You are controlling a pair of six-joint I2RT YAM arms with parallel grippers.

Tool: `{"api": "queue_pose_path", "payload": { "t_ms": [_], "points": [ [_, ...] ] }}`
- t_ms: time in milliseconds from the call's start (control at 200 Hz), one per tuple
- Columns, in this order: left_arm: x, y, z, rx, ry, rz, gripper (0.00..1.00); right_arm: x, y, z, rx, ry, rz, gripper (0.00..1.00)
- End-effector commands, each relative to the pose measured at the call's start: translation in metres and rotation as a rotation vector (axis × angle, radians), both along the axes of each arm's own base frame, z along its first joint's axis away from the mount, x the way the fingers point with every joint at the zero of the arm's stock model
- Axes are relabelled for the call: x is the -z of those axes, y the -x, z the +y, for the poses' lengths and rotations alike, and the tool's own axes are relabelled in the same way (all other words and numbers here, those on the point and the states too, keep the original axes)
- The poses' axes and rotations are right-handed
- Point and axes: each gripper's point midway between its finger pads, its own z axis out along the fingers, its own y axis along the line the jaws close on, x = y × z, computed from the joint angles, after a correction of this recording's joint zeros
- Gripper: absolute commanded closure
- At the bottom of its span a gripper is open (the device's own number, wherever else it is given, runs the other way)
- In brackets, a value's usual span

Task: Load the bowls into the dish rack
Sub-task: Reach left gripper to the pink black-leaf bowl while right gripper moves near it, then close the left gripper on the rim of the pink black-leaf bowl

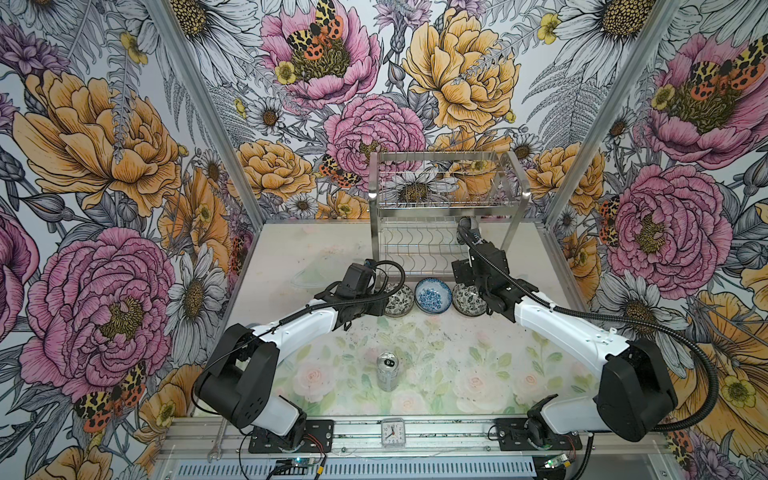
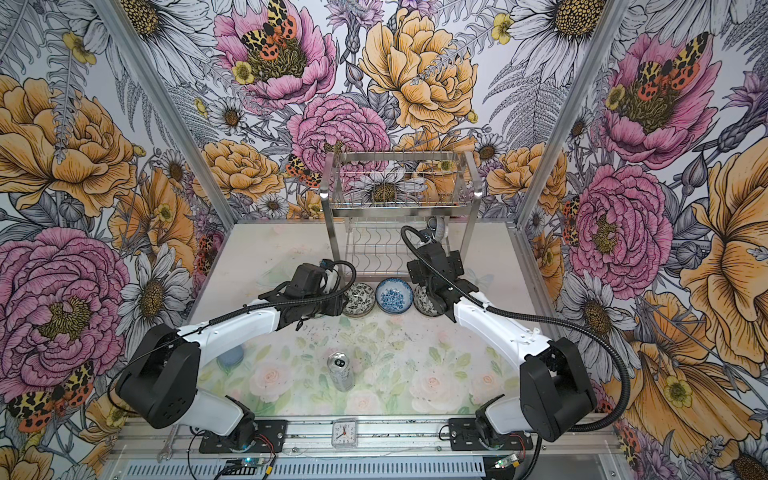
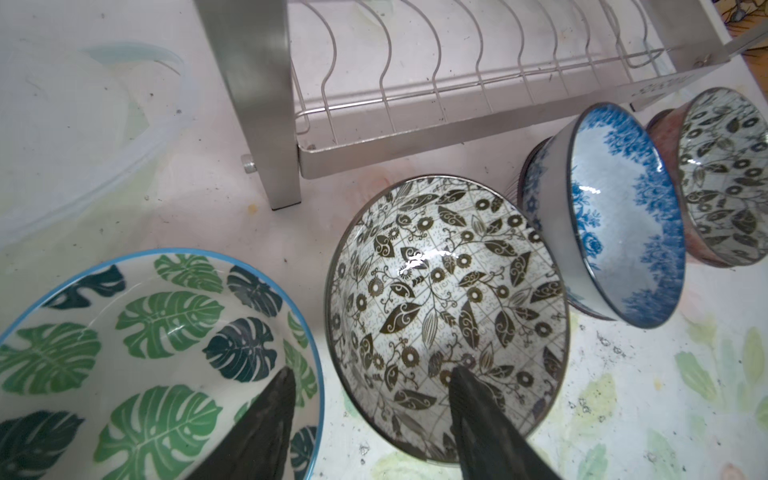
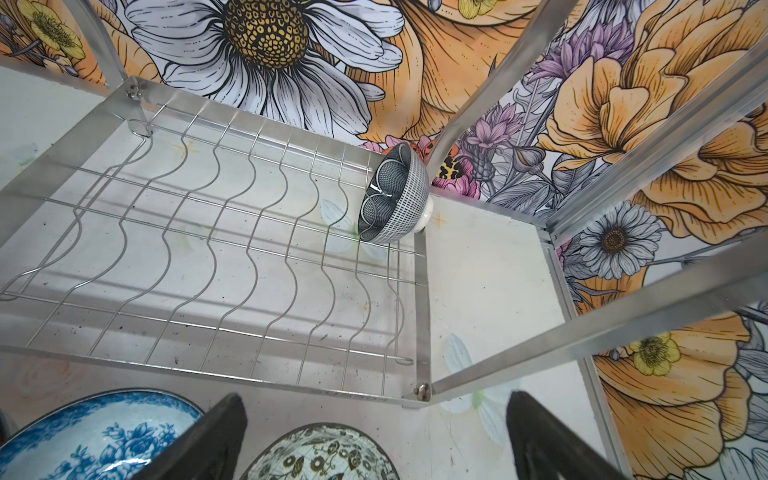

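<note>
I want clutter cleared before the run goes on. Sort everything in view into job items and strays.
Job items:
dish rack
blue floral bowl
left black-and-white bowl
right black-and-white bowl
green leaf bowl
grey patterned bowl, standing on edge in the rack's lower slots

Strays:
drink can
small clock
wrench

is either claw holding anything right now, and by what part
Nothing is held. The left claw straddles the rim of the black-and-white bowl, not clamped; the right claw is open and empty.
</note>
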Motion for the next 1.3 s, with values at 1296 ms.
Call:
{"api": "queue_pose_path", "payload": {
  "t_ms": [1296],
  "points": [
    [0.017, -0.021, -0.006, -0.043, -0.034, 0.013, 0.83, 0.01, 0.003, -0.013, 0.02, -0.038, 0.028, 0.01]
  ]
}}
